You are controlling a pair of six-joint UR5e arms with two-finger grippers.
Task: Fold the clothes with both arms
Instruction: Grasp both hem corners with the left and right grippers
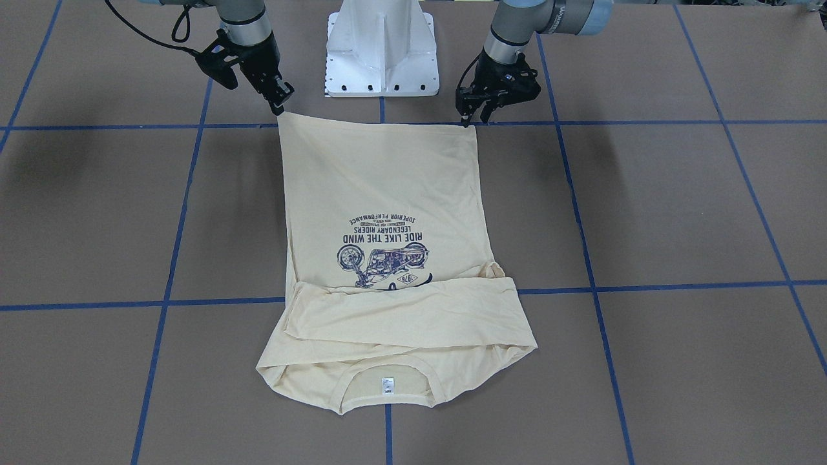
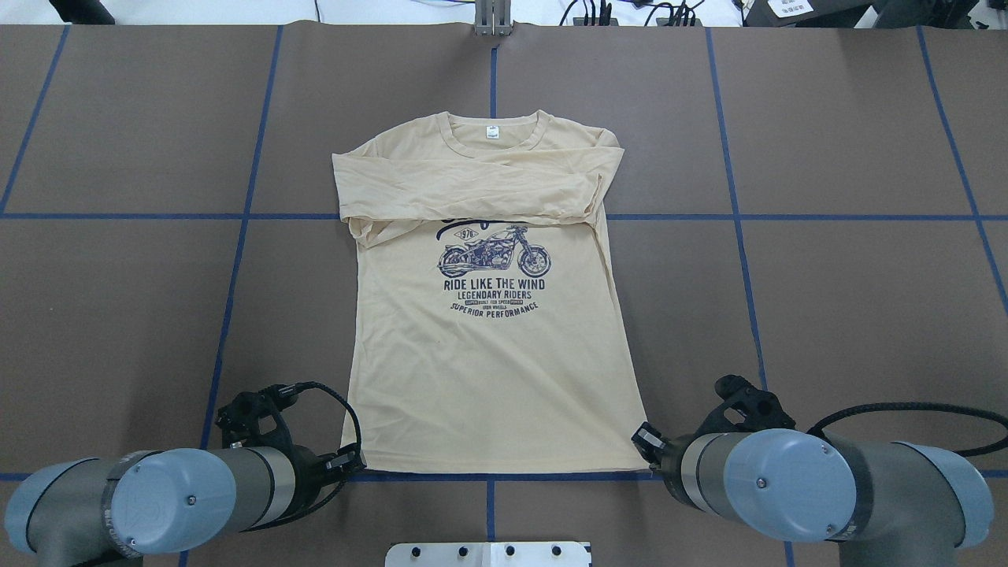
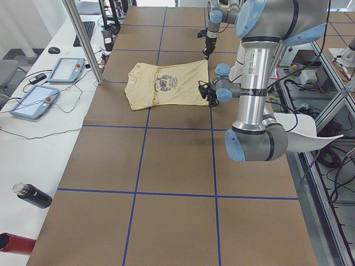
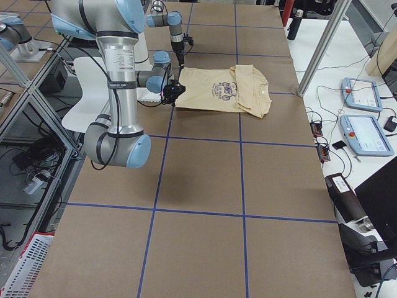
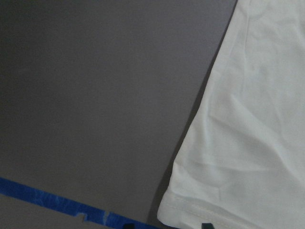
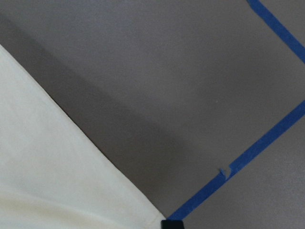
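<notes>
I count one shirt (image 2: 488, 370) on one table (image 2: 866, 299), and one white base (image 1: 381, 51). Two arms: left arm (image 2: 181, 496) lower left of the overhead view, right arm (image 2: 787, 484) lower right (one gripper each, left gripper (image 1: 470, 118), right gripper (image 1: 281, 103)). Left edge of the left-side view: two tablets, near tablet (image 3: 33, 101) and far tablet (image 3: 66, 70); two bottles, black bottle (image 3: 33, 195) and red bottle (image 3: 14, 244).

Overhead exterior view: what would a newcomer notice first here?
The pale cream-yellow long-sleeved T-shirt with a navy motorcycle print lies flat at centre, sleeves folded across its chest below the collar. The black two-finger left end effector and right end effector sit at its two near hem corners.
</notes>
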